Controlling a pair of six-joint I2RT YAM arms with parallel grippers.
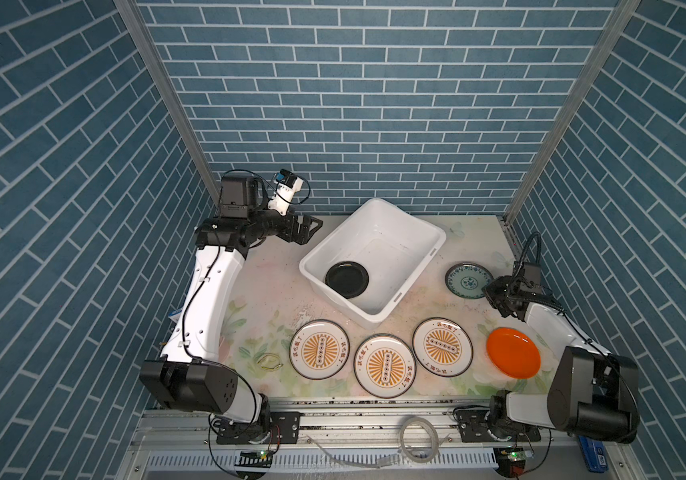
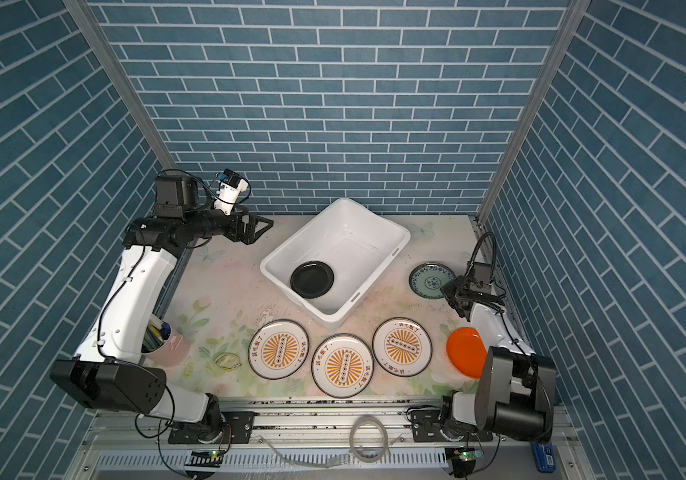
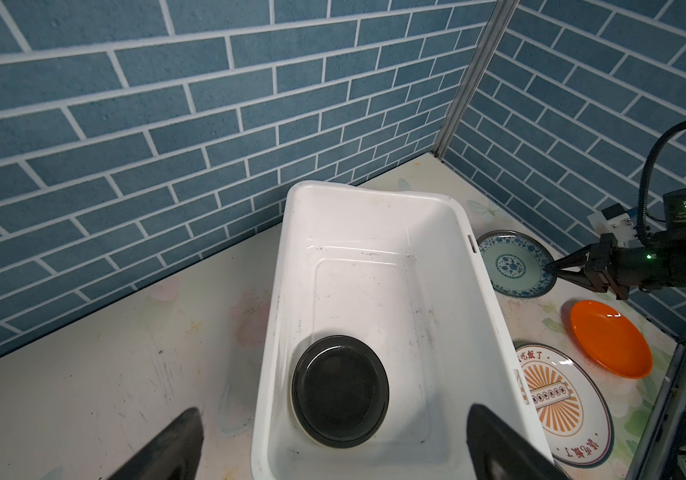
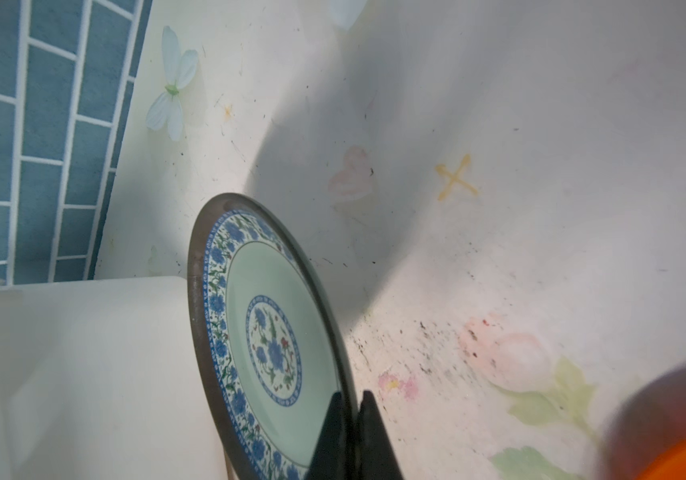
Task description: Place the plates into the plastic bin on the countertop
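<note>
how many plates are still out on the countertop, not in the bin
5: three sunburst plates along the front, orange plate front right, teal plate right of the bin. Others may be hidden.

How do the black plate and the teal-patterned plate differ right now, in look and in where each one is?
The black plate is plain and glossy; the teal-patterned plate has a pale green centre with blue flower bands. The black plate lies inside the plastic bin; the teal-patterned plate is outside it, over the countertop. Nothing holds the black plate, while the right gripper has its jaws shut on the teal-patterned plate's rim. Both are small and round.
</note>
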